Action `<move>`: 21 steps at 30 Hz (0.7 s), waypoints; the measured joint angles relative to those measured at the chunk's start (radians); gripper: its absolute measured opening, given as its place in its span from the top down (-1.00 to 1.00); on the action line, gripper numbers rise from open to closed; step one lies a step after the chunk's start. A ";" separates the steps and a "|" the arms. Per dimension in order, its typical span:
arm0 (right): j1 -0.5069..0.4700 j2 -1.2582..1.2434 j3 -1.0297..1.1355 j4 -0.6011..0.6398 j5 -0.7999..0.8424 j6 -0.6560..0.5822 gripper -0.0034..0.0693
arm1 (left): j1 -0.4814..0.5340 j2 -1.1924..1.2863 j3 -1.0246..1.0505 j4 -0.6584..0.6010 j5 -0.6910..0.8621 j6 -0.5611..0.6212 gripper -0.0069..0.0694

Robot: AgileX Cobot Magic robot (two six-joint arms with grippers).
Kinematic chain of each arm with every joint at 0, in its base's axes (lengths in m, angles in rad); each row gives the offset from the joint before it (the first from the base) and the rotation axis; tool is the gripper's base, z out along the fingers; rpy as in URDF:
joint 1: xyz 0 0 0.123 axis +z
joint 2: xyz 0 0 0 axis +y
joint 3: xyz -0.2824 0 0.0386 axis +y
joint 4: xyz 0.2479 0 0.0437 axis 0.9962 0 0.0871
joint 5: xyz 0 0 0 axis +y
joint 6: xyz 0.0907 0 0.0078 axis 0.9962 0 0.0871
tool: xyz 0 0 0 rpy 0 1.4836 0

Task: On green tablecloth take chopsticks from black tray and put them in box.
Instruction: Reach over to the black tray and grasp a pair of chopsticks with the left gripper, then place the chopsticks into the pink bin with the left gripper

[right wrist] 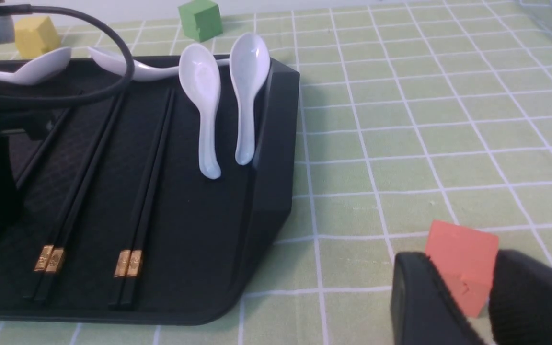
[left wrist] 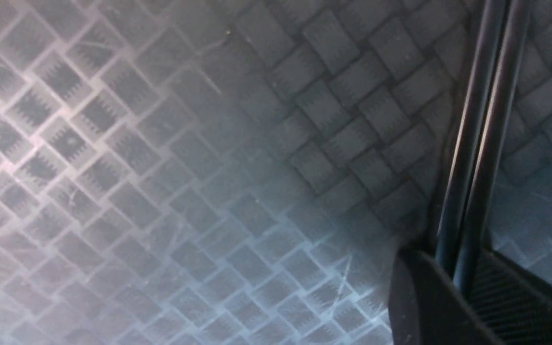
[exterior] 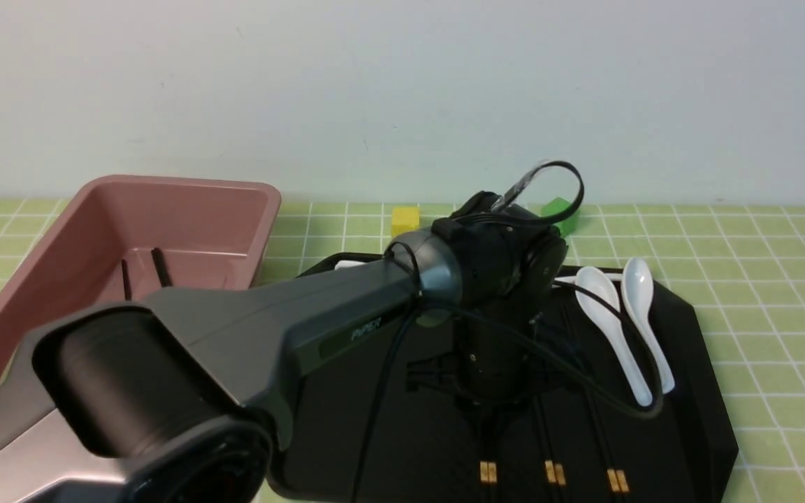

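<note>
The black tray lies on the green tablecloth. Three pairs of black chopsticks lie on it, their gold bands near the front edge. My left gripper is down on the tray, shut on the leftmost pair of chopsticks, which runs between its fingers against the woven tray floor. The pink box stands at the left with chopsticks inside. My right gripper is open and empty, low over the cloth, right of the tray.
Several white spoons lie at the tray's far and right side. A yellow cube and a green cube sit behind the tray. An orange cube sits on the cloth just beyond my right fingertips.
</note>
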 joint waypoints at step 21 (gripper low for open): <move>0.000 0.000 0.000 0.000 0.000 0.000 0.25 | 0.389 -0.649 0.157 0.101 0.090 0.231 0.53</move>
